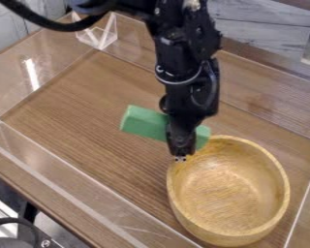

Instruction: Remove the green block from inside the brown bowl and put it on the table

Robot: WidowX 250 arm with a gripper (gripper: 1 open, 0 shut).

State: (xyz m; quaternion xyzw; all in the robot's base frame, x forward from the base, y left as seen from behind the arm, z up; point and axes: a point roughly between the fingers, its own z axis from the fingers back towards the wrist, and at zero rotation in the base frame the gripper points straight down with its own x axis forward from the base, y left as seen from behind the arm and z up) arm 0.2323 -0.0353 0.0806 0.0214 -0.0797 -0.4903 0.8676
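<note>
The green block point(143, 122) is outside the brown bowl point(231, 189), low over the table point(80, 107) just left of and behind the bowl's rim. My gripper point(181, 151) points straight down in front of the block's middle and is shut on it, so green shows on both sides of the fingers. The fingertips reach below the block's lower edge, close to the bowl's back-left rim. I cannot tell whether the block touches the tabletop. The bowl's inside is empty.
Low clear acrylic walls point(42, 145) run along the table's edges, with one close on the left and front. The bowl stands at the front right, near the table's edge.
</note>
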